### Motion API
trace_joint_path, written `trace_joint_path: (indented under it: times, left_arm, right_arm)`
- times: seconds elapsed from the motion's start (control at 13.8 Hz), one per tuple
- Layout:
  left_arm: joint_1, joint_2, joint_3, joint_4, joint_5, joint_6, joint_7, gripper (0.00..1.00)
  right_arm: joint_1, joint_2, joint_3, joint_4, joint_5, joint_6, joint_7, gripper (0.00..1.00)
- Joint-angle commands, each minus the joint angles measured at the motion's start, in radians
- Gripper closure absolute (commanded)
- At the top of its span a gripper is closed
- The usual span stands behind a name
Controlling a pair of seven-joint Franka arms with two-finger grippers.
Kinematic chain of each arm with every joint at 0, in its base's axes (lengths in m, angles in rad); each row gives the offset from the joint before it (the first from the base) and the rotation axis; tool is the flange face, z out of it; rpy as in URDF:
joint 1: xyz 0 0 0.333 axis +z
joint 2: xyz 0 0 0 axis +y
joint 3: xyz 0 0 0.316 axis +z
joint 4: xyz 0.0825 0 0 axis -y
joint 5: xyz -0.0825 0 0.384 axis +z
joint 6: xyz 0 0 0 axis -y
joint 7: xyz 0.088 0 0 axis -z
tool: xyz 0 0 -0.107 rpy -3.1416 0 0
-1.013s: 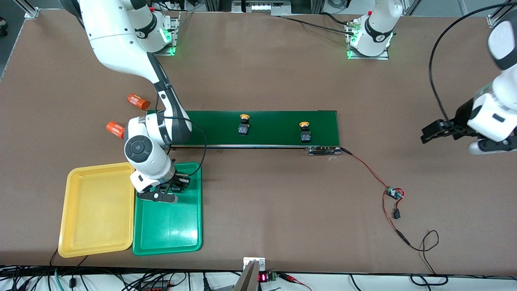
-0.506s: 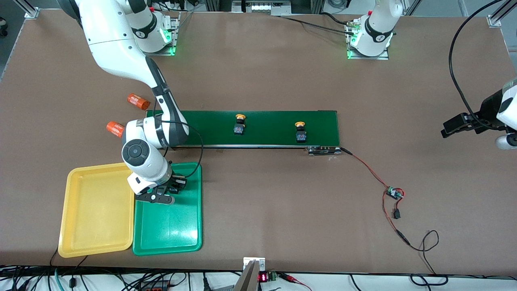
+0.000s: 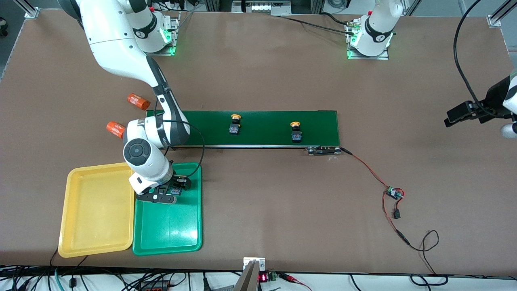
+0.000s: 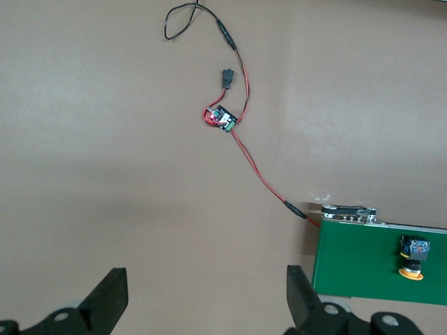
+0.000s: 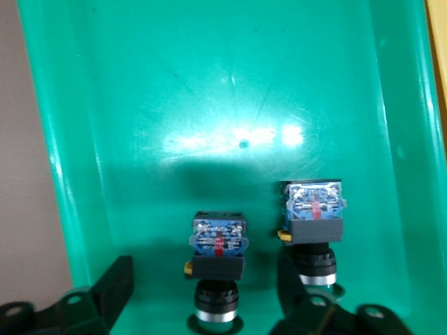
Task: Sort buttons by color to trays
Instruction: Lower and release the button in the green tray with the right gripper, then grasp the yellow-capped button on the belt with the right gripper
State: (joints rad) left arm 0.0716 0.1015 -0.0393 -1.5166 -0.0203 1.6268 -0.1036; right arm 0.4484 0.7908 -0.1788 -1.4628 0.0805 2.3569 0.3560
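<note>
the shallow green plastic tray [image 3: 169, 226] near the table's front edge holds two black-bodied green-capped buttons [image 5: 218, 259], the right gripper [image 3: 167, 193] wide open over them. two yellow-capped buttons [image 3: 234, 124] sit on the dark-green conveyor belt [image 3: 266, 121]. the left gripper [image 4: 206, 303] waits open.

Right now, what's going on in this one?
The right gripper is low over the green tray, fingers open around one of two green buttons lying in it. Two yellow-orange buttons sit on the dark-green conveyor belt, not yet sorted. The yellow tray holds nothing. The left gripper waits open over bare table at its end.
</note>
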Motion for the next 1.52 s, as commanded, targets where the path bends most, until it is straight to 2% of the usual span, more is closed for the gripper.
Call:
trace_joint_path:
  times: [0.0, 0.22, 0.43, 0.72, 1.08, 1.45]
  left_arm:
    - [0.002, -0.011, -0.004, 0.006, 0.007, -0.04, 0.025, 0.0]
    - [-0.006, -0.006, -0.007, 0.012, 0.002, -0.045, 0.025, 0.0]
    - [0.002, -0.003, -0.005, 0.027, -0.001, -0.041, 0.028, 0.0]
    - [0.002, -0.008, -0.008, 0.024, -0.015, -0.053, 0.028, 0.0]
    - [0.004, -0.011, -0.008, 0.016, -0.013, -0.054, 0.027, 0.0]
    - [0.019, -0.014, -0.002, 0.013, -0.007, -0.051, 0.027, 0.0]
  right_arm:
    - [0.024, -0.106, 0.009, -0.056, 0.004, -0.056, 0.006, 0.0]
    - [0.027, -0.227, 0.013, -0.135, 0.005, -0.188, 0.015, 0.0]
    - [0.045, -0.369, 0.015, -0.31, 0.018, -0.18, 0.017, 0.0]
    - [0.107, -0.491, 0.016, -0.468, 0.021, -0.163, 0.11, 0.0]
    - [0.228, -0.481, 0.016, -0.554, 0.021, -0.015, 0.277, 0.0]
    - [0.282, -0.458, 0.016, -0.565, 0.021, 0.005, 0.322, 0.0]
